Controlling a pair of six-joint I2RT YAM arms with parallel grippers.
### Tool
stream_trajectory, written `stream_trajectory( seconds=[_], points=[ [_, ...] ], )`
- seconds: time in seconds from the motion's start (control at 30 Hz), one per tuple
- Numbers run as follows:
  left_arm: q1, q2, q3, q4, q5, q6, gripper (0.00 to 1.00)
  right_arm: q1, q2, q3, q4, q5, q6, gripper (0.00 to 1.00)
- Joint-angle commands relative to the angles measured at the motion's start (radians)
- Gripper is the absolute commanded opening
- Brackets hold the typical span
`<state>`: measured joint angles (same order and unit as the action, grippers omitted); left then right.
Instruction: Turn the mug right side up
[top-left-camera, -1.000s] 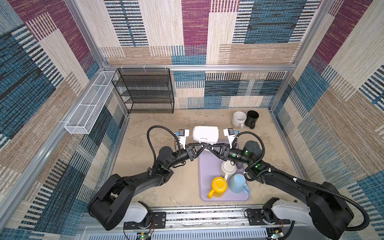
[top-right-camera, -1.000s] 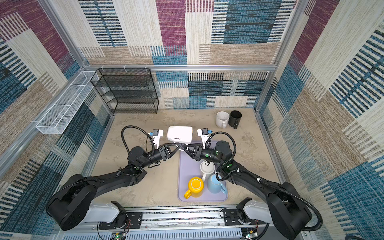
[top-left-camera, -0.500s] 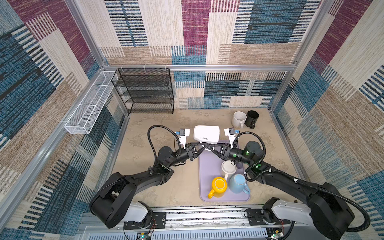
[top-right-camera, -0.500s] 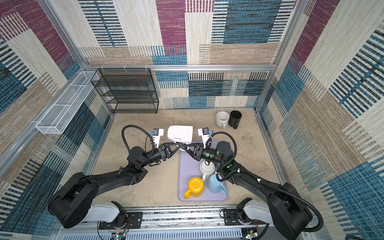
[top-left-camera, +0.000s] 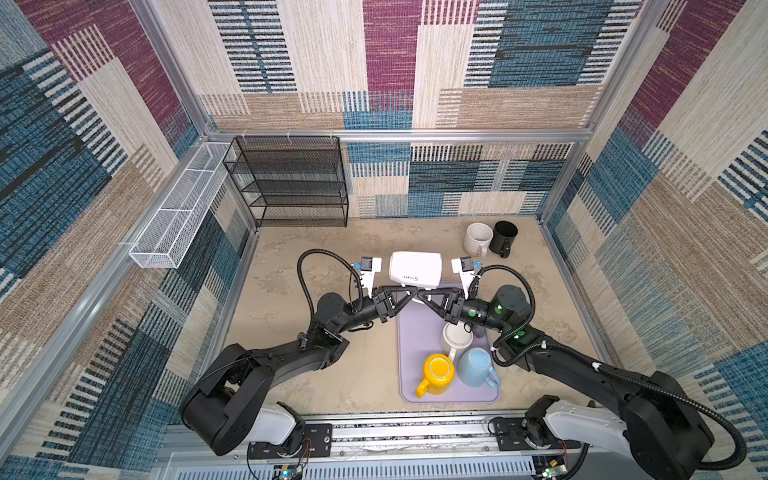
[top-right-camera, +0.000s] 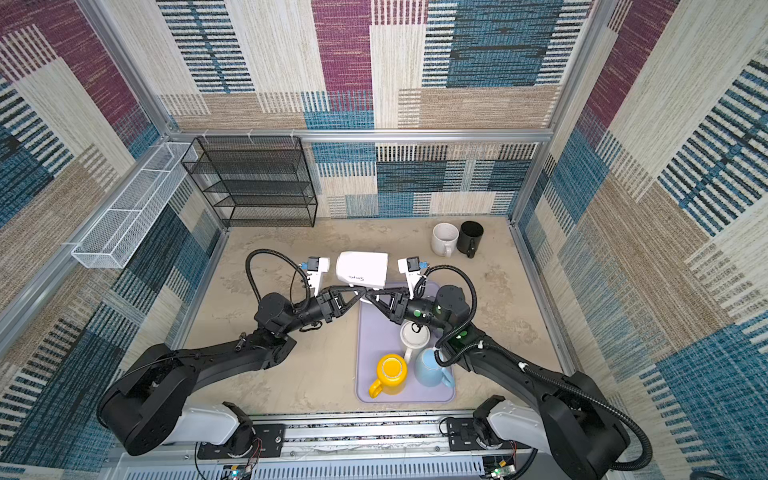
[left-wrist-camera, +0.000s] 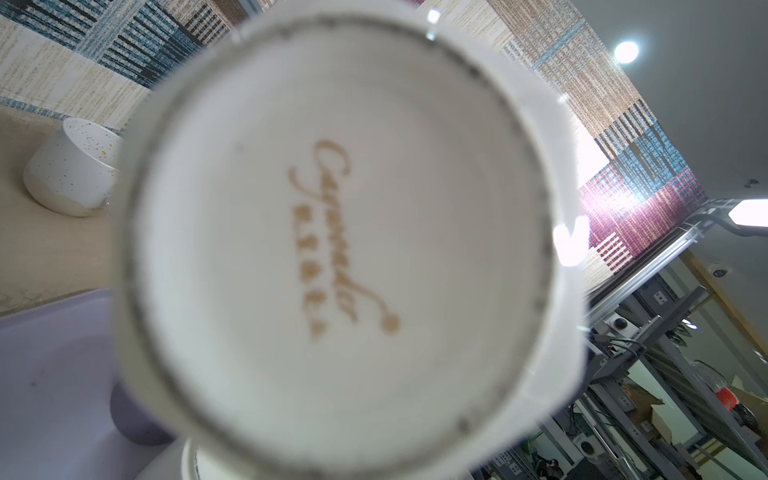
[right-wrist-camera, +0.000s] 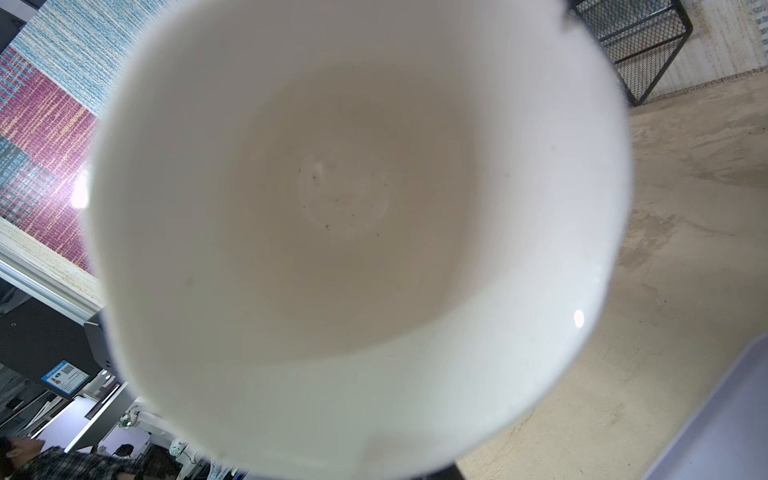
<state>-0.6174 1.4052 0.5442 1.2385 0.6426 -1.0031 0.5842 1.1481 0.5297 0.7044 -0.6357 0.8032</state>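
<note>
A white mug (top-left-camera: 415, 269) (top-right-camera: 362, 269) hangs on its side above the far end of the purple tray (top-left-camera: 415, 332). The left wrist view faces its base (left-wrist-camera: 340, 241) with gold lettering, and the right wrist view looks into its mouth (right-wrist-camera: 353, 208). My left gripper (top-left-camera: 413, 294) (top-right-camera: 362, 296) and right gripper (top-left-camera: 423, 294) (top-right-camera: 371, 296) meet tip to tip under the mug, both shut on it at its underside. The handle and the fingertips are hidden by the mug's body in the wrist views.
On the tray stand a white mug (top-left-camera: 457, 338), a yellow mug (top-left-camera: 437, 372) and a light blue mug (top-left-camera: 476, 368). A speckled white mug (top-left-camera: 478, 239) and a black mug (top-left-camera: 503, 237) stand at the back right. A black wire rack (top-left-camera: 291, 183) and white wire basket (top-left-camera: 178, 208) are at the back left.
My right gripper has drawn shut beneath the mug. The mug and the left arm have hardly moved.
</note>
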Motion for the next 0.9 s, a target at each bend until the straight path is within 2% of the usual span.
stream_trajectory(
  seconds=[0.0,0.13,0.57,0.87],
  points=[
    [0.002,-0.005,0.004,0.051,0.022,-0.003,0.19,0.002,-0.017,-0.003,0.069,0.0,-0.002,0.0],
    [0.002,-0.012,0.003,0.034,0.011,0.005,0.26,0.002,-0.034,-0.004,0.039,0.002,-0.017,0.0],
    [0.004,-0.059,-0.009,-0.028,-0.012,0.041,0.25,0.002,-0.071,-0.022,-0.011,0.007,-0.035,0.0],
    [0.003,-0.068,-0.006,-0.055,-0.005,0.052,0.06,0.002,-0.087,-0.021,-0.016,0.016,-0.031,0.01]
  ],
)
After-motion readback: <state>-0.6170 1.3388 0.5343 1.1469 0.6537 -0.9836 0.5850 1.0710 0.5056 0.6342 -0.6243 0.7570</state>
